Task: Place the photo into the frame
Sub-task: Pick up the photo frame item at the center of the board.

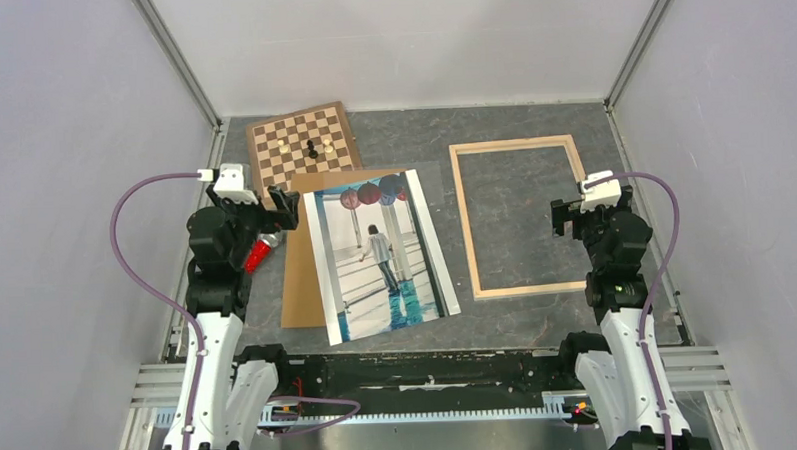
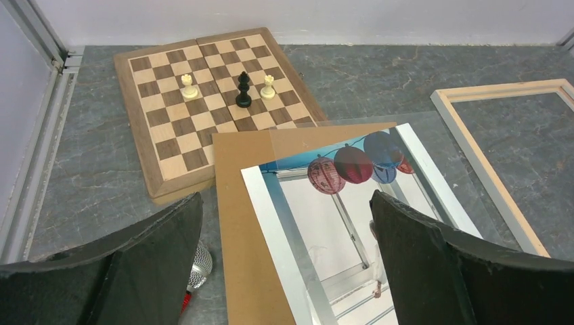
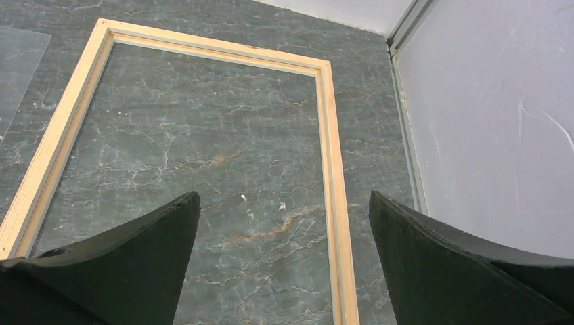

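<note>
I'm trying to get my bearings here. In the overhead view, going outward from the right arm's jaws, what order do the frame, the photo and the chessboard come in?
1. Frame, on the right side, nearest.
2. Photo, in the middle, lying on a slant.
3. Chessboard, at the back left, farthest.

My left gripper (image 2: 285, 217) hangs wide open over the photo (image 2: 325, 223), face up on a brown backing board (image 2: 233, 203); chessboard (image 2: 196, 108) beyond, frame (image 2: 480, 159) to the right.
</note>
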Available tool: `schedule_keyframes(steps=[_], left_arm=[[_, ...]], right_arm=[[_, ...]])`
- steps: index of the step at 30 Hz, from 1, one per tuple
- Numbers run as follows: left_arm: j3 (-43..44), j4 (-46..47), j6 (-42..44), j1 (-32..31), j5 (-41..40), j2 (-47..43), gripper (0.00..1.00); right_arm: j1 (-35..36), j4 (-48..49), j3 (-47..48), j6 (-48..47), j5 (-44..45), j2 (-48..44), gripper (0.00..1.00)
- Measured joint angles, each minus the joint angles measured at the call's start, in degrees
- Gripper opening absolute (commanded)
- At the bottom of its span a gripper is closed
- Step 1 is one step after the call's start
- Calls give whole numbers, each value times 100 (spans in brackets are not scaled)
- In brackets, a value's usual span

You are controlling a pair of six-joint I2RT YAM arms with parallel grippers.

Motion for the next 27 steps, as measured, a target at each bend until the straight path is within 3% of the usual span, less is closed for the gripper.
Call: schedule_keyframes(steps=[27], left_arm=[[175,-562,-15,22,-603,-46,100]], right_arm=[[-81,-251,42,-120,-675,-103,98]])
